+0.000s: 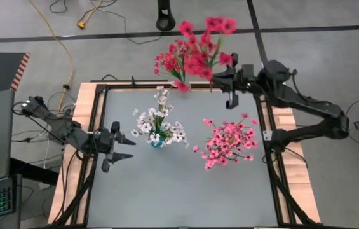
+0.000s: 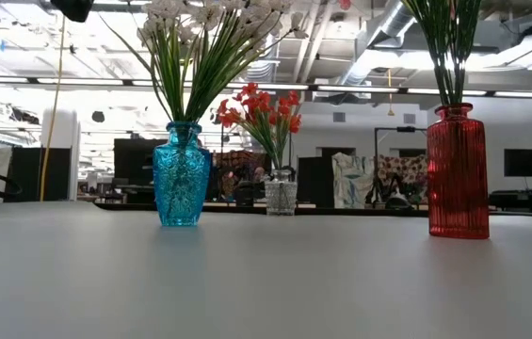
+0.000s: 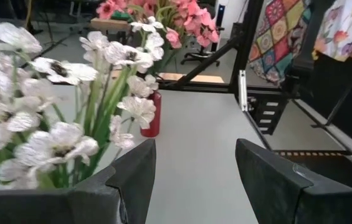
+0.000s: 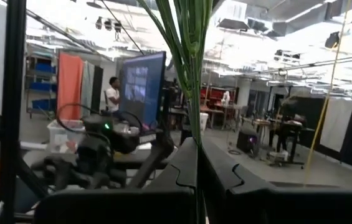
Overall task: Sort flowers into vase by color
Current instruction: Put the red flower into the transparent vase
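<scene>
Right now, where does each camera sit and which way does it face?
High: above the table, facing straight down; both arms show, left gripper open, right gripper by the red flowers.
Low: at tabletop height, facing level across to the blue vase and red vase; a bit of the left gripper shows at the top left edge.
Left wrist: facing past its open fingers at the white flowers.
Right wrist: facing past its shut fingers up green stems.
Shared: the red vase shows in low and left wrist views.
</scene>
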You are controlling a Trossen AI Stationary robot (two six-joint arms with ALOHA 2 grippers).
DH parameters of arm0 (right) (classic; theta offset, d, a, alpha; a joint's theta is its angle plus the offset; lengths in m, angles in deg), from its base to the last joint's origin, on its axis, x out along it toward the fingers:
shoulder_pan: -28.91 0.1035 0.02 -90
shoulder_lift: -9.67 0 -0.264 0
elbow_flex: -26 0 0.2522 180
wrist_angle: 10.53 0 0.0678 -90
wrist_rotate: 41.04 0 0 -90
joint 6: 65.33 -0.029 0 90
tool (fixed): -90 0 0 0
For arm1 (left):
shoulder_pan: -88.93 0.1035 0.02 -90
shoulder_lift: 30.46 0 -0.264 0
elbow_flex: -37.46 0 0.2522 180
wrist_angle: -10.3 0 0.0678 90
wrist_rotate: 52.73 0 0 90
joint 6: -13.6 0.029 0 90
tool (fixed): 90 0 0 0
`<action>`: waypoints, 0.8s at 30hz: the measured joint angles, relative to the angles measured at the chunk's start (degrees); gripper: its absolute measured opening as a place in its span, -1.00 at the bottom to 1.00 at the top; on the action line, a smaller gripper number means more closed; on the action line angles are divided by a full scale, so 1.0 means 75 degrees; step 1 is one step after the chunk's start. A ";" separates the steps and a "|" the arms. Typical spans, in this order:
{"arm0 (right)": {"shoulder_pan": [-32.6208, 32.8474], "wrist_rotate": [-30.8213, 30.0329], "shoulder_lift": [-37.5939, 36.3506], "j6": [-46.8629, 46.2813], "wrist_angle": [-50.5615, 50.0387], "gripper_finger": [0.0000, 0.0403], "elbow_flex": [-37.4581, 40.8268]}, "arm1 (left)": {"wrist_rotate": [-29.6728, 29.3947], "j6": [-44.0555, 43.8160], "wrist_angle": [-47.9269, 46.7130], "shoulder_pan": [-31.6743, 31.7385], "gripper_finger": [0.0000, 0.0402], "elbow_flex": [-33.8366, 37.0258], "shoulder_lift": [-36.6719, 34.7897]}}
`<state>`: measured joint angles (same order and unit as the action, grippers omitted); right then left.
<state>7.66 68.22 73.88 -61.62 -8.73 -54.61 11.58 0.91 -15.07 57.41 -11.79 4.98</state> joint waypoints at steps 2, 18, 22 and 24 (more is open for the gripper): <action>-0.0345 0.0391 0.0093 -0.0142 0.0563 -0.84 0.0349 | -0.0070 -0.0002 -0.0138 0.0001 0.04 -0.0107 0.0000; -0.1496 0.0903 0.0371 -0.1720 0.4545 -0.84 0.3150 | -0.1891 0.1900 0.1967 0.0765 0.04 -0.0197 -0.0474; -0.1427 0.0875 0.0553 -0.1713 0.4636 -0.84 0.3145 | -0.1698 0.2628 0.3167 0.1350 0.04 -0.0197 -0.0306; -0.1421 0.0878 0.0620 -0.1697 0.4577 -0.84 0.3145 | -0.1630 0.2758 0.3597 0.1673 0.04 -0.0197 -0.0188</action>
<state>-2.99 74.81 78.53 -74.35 25.60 -31.02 -0.64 21.59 11.90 69.96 -13.27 3.57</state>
